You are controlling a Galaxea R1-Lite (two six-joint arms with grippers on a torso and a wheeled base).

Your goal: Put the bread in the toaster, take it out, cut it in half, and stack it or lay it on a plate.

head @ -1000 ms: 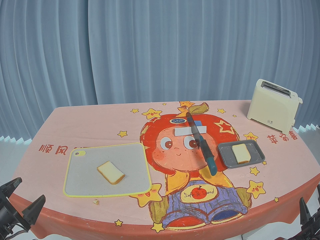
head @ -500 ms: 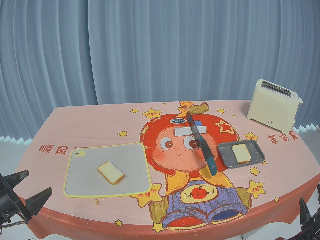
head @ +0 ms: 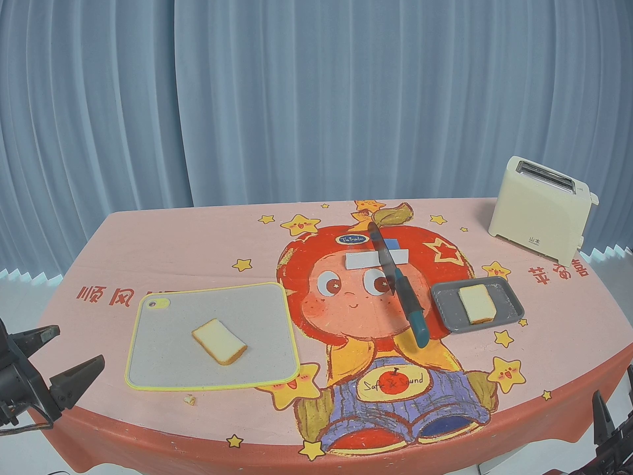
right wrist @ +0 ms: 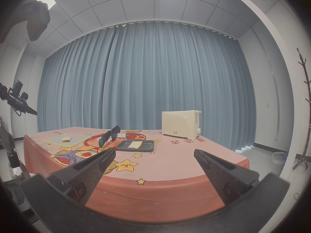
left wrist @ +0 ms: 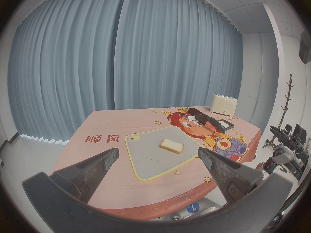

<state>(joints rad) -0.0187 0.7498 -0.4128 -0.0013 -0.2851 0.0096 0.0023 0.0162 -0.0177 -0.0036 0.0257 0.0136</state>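
A slice of bread [head: 219, 341] lies on the grey, yellow-rimmed cutting board [head: 264, 311] at the table's front left. A second piece of bread [head: 477, 303] lies in the grey tray [head: 448, 298] right of centre. The cream toaster [head: 541, 209] stands at the back right with nothing showing in its slot. A teal-handled knife [head: 402, 291] rests tilted on a white holder [head: 362, 259] mid-table. My left gripper [head: 79, 346] hangs open off the table's front left corner, pointing at the board [left wrist: 145, 152]. Low at the front right, my right gripper [head: 613, 380] is open [right wrist: 155, 152] and holds nothing.
A small crumb [head: 190, 400] lies just in front of the board. The pink printed tablecloth [head: 198, 252] has bare room at the back left. Blue curtains hang behind the table. The toaster [right wrist: 180, 124] sits close to the table's right edge.
My left gripper has moved a little toward the board. The right gripper, bread, knife and tray have stayed put.
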